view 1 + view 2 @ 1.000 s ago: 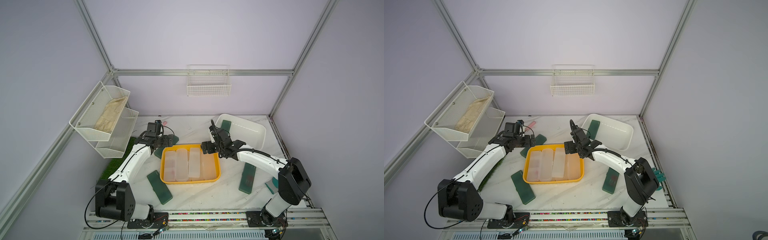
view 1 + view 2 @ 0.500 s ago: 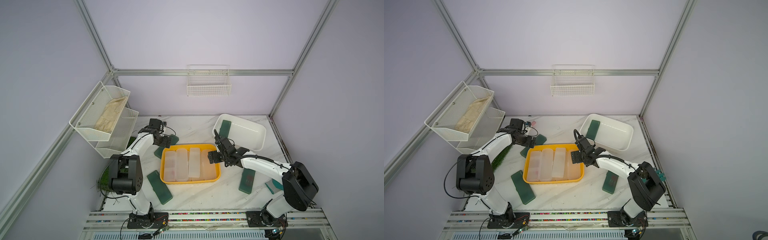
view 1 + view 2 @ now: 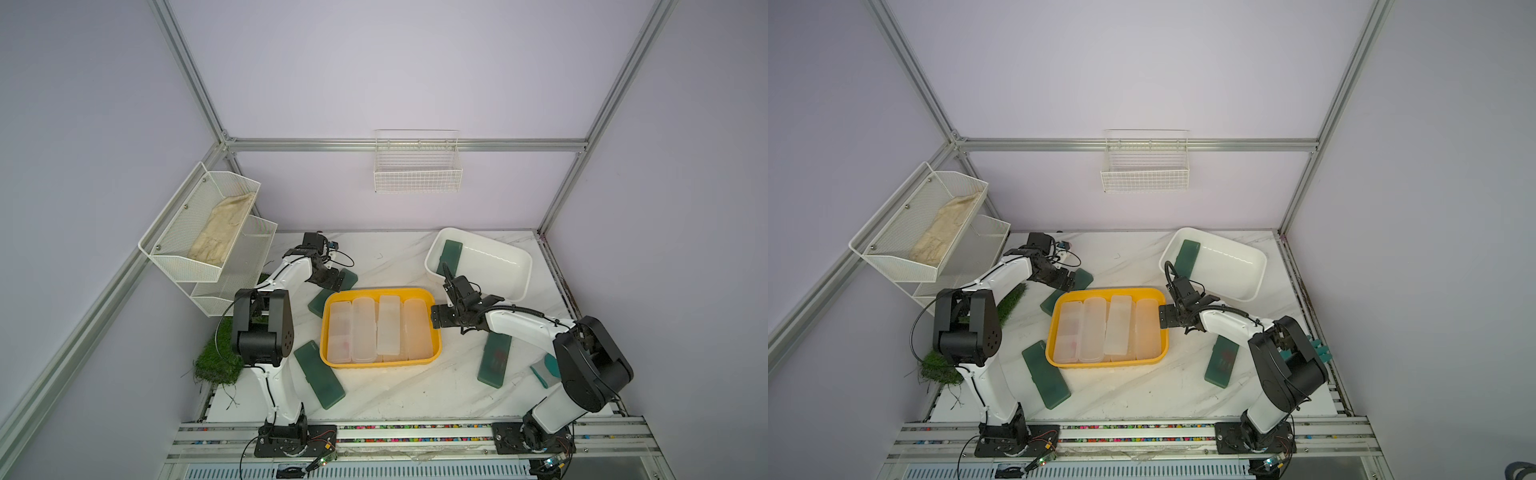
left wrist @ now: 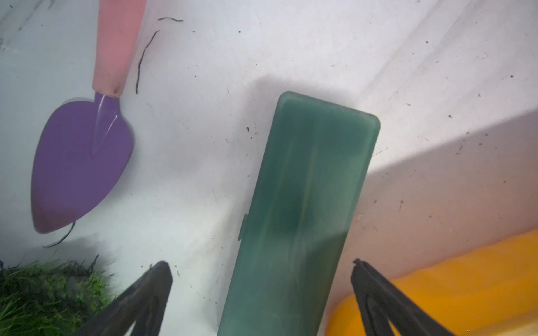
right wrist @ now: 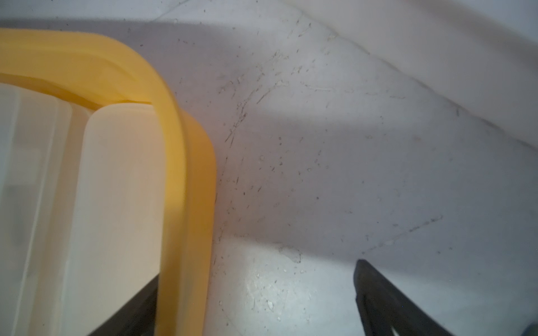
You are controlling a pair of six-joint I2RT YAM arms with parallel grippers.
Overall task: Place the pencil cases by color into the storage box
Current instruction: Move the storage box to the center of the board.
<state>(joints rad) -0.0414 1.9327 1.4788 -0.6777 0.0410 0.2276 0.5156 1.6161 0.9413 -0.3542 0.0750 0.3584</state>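
While the left gripper (image 4: 259,263) stands open, we find a dark green pencil case (image 4: 305,189) lying flat on the table (image 4: 203,116) between its fingers, with a gap on each side. The right gripper (image 5: 259,270) is likewise open and empty, at the rim of the yellow tray (image 5: 186,145) that holds the frosted pencil cases (image 3: 388,324). A second green case (image 3: 451,255) rests inside the white bin (image 3: 528,270). A third green case (image 3: 319,374) and a fourth green case (image 3: 494,359) lie on the table, apart from both grippers.

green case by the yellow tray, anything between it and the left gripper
Nothing visible. The green case lies flat on the table between the fingers of the open left gripper; the yellow tray sits just outside one finger, the purple trowel well clear.
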